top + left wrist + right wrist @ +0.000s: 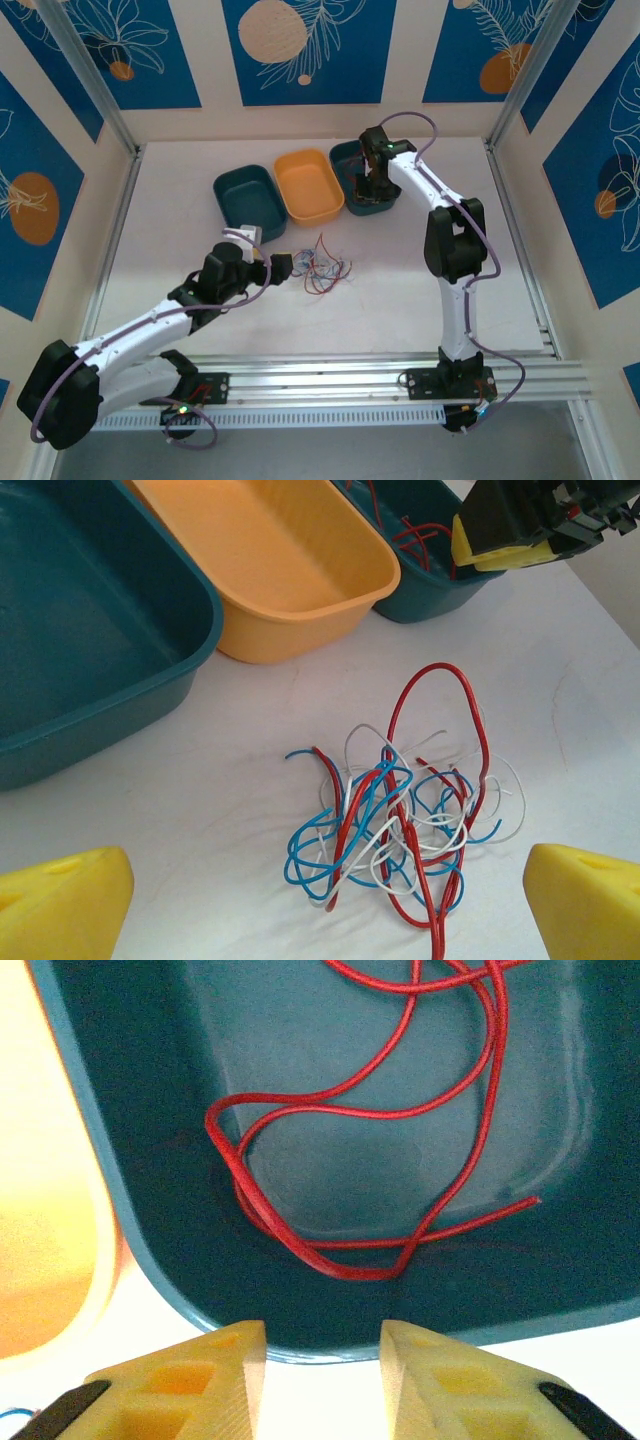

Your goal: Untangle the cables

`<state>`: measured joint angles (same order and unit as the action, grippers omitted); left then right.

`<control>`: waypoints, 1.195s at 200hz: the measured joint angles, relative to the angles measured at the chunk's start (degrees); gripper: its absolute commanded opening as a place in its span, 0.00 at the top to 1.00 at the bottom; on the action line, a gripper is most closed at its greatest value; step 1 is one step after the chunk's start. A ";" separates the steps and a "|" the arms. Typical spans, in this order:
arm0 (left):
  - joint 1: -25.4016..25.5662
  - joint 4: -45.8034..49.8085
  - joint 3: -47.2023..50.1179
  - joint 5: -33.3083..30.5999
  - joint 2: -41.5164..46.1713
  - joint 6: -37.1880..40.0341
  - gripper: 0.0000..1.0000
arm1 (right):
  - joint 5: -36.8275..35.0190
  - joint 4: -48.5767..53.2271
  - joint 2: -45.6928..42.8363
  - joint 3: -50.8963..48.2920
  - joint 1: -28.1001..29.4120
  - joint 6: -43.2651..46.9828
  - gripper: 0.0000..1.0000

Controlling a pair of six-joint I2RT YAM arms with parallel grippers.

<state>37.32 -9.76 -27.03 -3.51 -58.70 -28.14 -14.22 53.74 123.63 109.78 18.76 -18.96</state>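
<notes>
The cables [322, 268] lie as a loose tangle of thin red, blue and white wires [400, 820] on the white table, in front of the bins. My left gripper [283, 265] sits just left of the tangle. Its jaws are open wide [325, 915], with the tangle beyond the fingertips and nothing between them. Red wires [380, 1110] lie separately inside the right teal bin [150, 1210]. My right gripper [372, 190] hovers over that bin's near rim. Its yellow fingers [322, 1360] are partly apart and hold nothing.
Three bins stand in a row behind the tangle: a left teal bin [247, 200], an orange bin [310, 185] and the right teal bin [345, 158]. In the left wrist view the orange bin [290, 550] holds nothing. Frame posts and patterned walls border the table.
</notes>
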 measured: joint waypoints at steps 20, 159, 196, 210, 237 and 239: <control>0.00 0.02 0.00 -0.02 0.00 0.00 0.00 | -0.90 -0.11 0.13 0.42 -0.02 0.48 0.82; 0.00 1.31 0.00 -0.24 0.63 0.00 0.00 | -7.74 -0.20 10.38 11.39 -0.02 3.76 1.00; 0.00 1.31 0.00 -0.26 0.63 0.02 0.00 | -8.41 1.70 12.87 18.45 -0.02 5.07 0.97; 0.00 1.31 0.00 -0.26 0.63 0.00 0.00 | -8.37 2.29 12.63 19.63 -0.02 5.35 0.89; 0.00 1.33 -0.02 -0.74 0.61 -0.11 0.00 | -7.87 2.95 10.27 18.43 0.07 5.09 0.74; 0.00 1.33 -0.04 -0.76 0.61 -0.20 0.00 | -7.87 2.93 10.03 18.18 0.09 5.22 0.72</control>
<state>37.32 -8.43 -27.07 -4.27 -58.08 -28.34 -22.09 56.66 133.67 127.96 18.85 -13.74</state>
